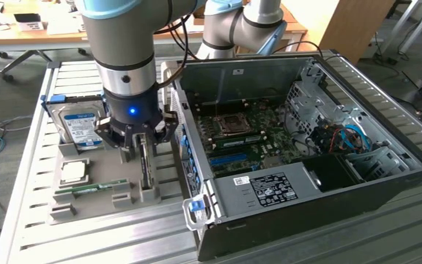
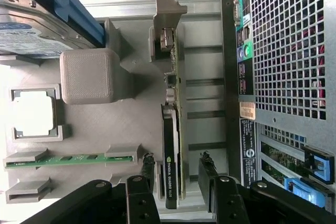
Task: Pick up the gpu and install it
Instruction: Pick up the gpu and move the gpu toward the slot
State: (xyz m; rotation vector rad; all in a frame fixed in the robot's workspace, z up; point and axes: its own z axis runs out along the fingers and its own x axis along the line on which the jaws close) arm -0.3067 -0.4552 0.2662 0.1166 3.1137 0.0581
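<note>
The gpu [image 2: 171,140] stands on its long edge in a slot of the grey holder [image 2: 131,66], with its black cooler on one face, the green board behind and the silver bracket at the far end. My gripper [image 2: 177,160] is open and straddles the card's near end. One finger [image 2: 148,167] is beside the cooler and the other is on the board side, with small gaps to the card. In the exterior view the gripper [image 1: 143,147] hangs straight down over the gpu [image 1: 145,169], just outside the computer case.
The open computer case [image 1: 387,181] lies at the exterior view's right, its motherboard [image 1: 244,137] and blue slot [image 1: 233,159] exposed. The grey holder [image 1: 94,206] also carries a hard drive [image 1: 79,127], a processor [image 1: 74,171] and a RAM stick [image 1: 94,188]. The case's rear panel [image 2: 283,51] stands close beside the gpu.
</note>
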